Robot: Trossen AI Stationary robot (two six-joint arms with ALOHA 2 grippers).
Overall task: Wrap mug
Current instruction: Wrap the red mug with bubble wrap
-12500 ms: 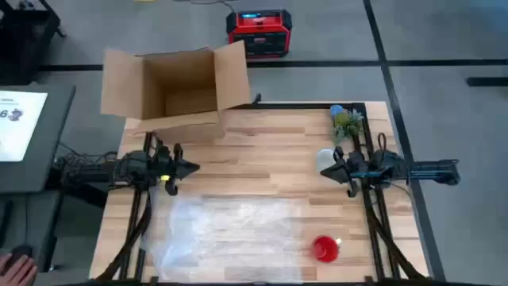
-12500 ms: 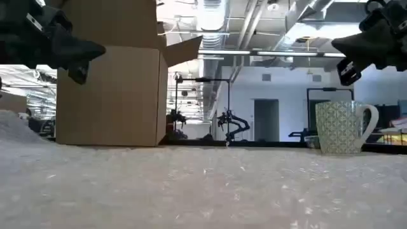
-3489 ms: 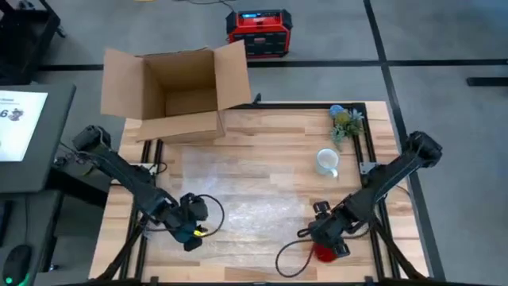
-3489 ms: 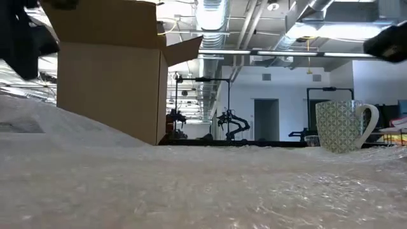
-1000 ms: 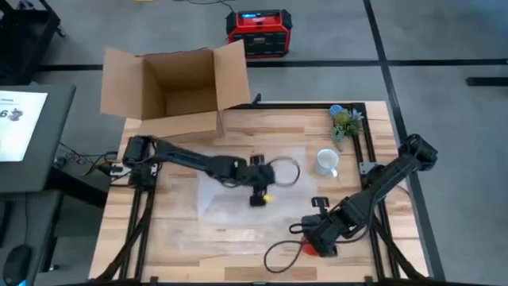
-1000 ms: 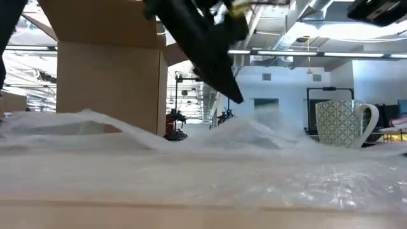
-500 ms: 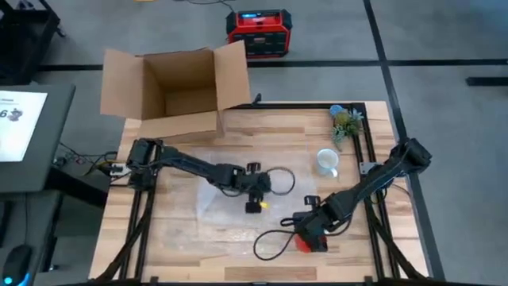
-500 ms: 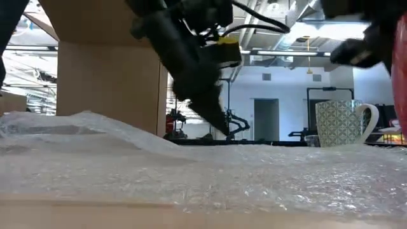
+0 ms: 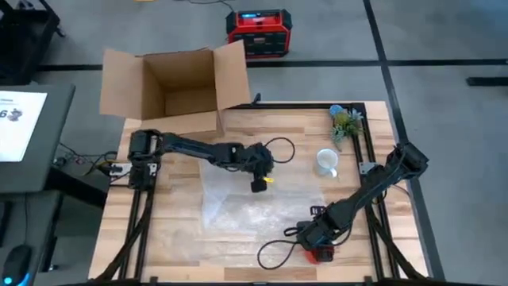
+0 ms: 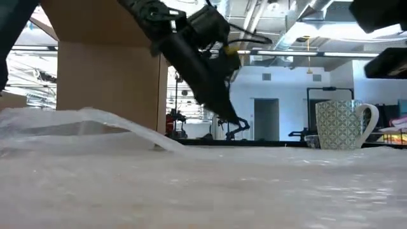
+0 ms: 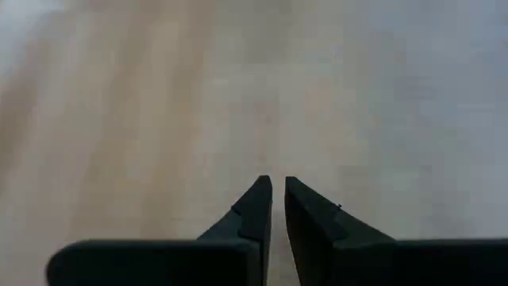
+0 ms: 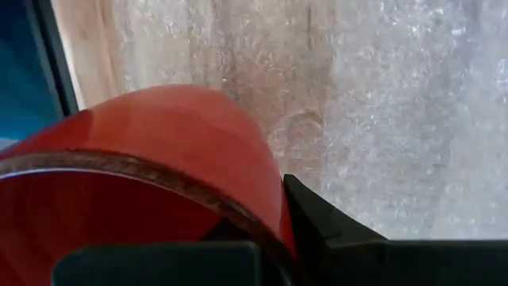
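no readable writing; right claw (image 12: 274, 230) grips red mug.

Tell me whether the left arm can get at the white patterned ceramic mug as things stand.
Probably yes. The left gripper hangs over the bubble wrap sheet, and only bare wooden table lies between it and the white patterned ceramic mug, which stands upright and unobstructed.
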